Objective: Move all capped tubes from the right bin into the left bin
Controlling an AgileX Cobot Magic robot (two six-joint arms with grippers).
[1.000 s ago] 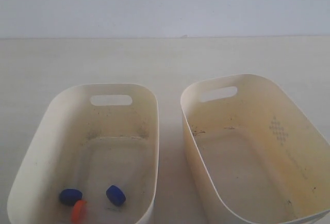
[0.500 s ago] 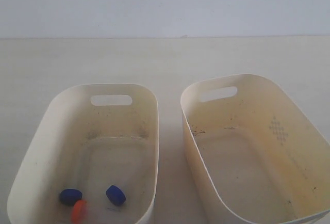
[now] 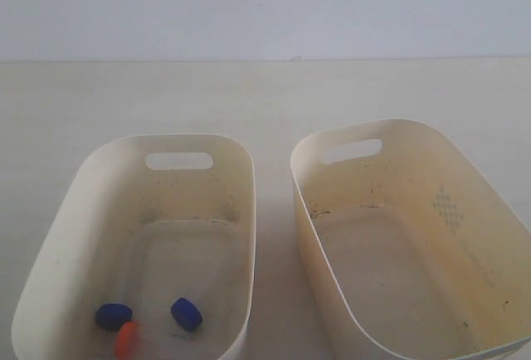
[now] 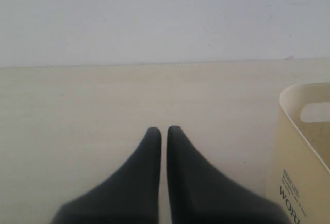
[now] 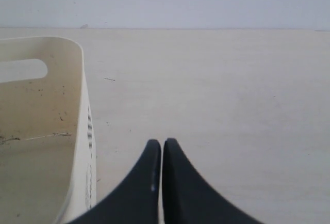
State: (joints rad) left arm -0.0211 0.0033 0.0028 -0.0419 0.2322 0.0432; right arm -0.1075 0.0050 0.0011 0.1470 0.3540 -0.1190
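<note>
Three capped tubes lie at the near end of the left bin point(image 3: 58, 235): two with dark blue caps point(image 3: 113, 316) point(image 3: 187, 313) and one with an orange-red cap point(image 3: 126, 341). The right bin point(image 3: 390, 128), marked by a dot diamond on its inner wall, holds no tube that I can see. Neither gripper shows in the exterior view. My left gripper point(image 4: 164, 130) is shut over bare table, beside the outer wall of the left bin point(image 4: 304, 146). My right gripper point(image 5: 162, 143) is shut over bare table, beside the rim of the right bin point(image 5: 82, 131).
Both bins stand side by side on a pale table point(image 3: 265, 99) with a narrow gap between them. A white wall point(image 3: 265, 7) closes the far side.
</note>
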